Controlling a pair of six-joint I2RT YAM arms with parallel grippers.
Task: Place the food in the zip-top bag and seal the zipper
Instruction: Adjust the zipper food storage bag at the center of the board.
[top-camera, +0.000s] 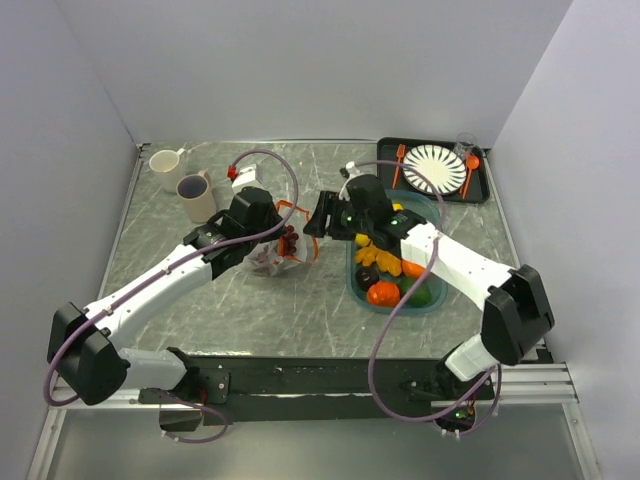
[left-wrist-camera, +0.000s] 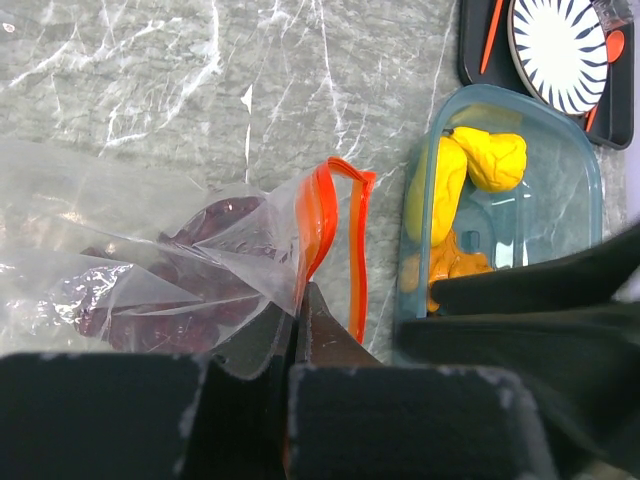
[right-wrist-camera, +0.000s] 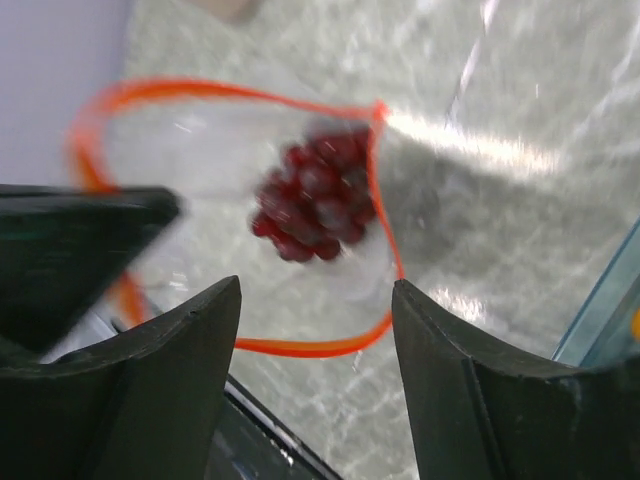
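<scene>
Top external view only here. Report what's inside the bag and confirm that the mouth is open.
Observer: The right wrist view shows dark purple grapes lying inside the zip-top bag, with the zipper spread in an open loop.
Operator: Now check the right gripper.
Observer: The right gripper hangs above the mouth, jaws apart, nothing between them.
Operator: And the left.
Observer: The left gripper is shut on the bag's edge at the zipper.

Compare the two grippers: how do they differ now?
The left gripper is shut on the zipper edge of the zip-top bag; the right gripper is open and empty. The left touches the bag; the right hangs apart, facing its open mouth and the grapes. Both are black two-finger grippers.
</scene>
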